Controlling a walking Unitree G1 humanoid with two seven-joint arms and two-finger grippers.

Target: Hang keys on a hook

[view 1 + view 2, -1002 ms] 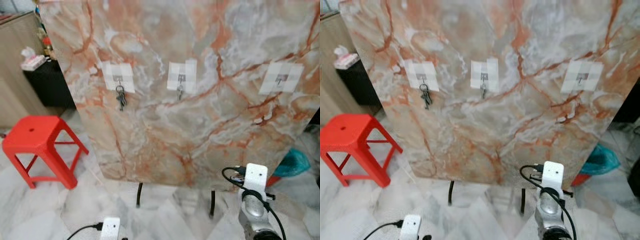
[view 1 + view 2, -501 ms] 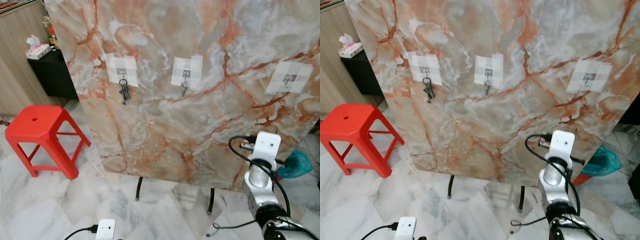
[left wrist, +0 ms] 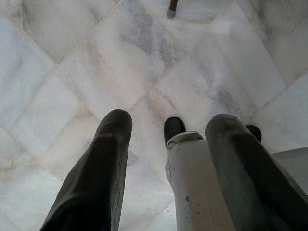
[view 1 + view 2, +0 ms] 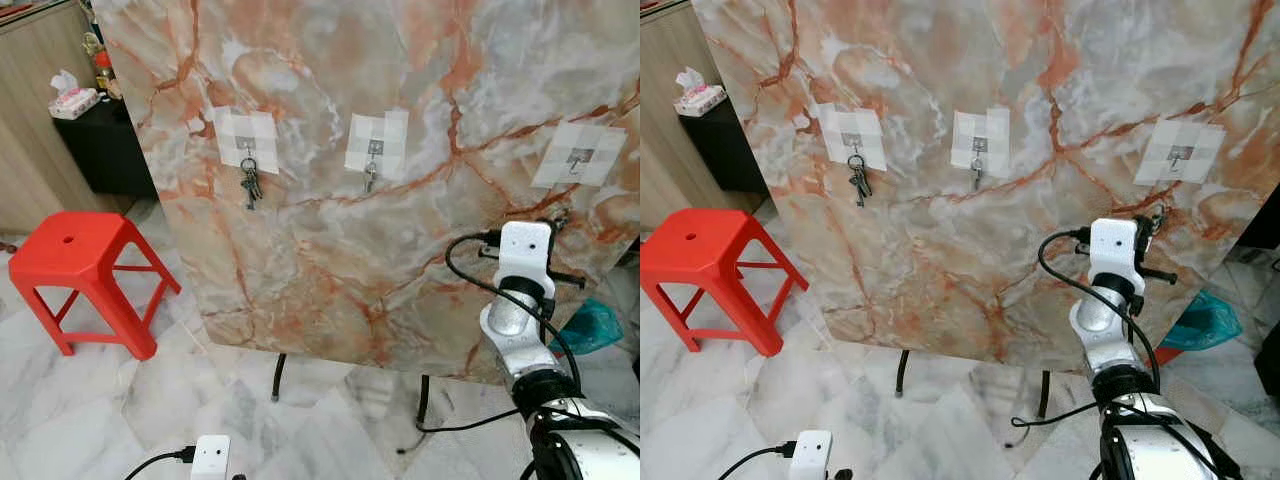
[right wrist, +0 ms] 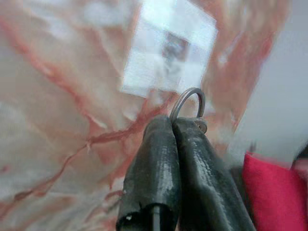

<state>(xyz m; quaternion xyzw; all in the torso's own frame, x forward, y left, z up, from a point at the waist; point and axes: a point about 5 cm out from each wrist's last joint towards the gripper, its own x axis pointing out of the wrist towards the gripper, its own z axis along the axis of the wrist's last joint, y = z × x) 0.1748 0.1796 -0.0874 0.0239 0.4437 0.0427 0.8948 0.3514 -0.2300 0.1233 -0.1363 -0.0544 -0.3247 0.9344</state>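
1. Right hand clenched on key ring, raised just below right hook.
2. Left hand released, idle over floor.
3. Other 2 hooks carry keys; hanging still left.

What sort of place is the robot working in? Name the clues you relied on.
Probably a room in a home: marble floor tiles, a red plastic stool and a wooden cabinet, with a marble-look panel propped up, carrying stick-on hooks.
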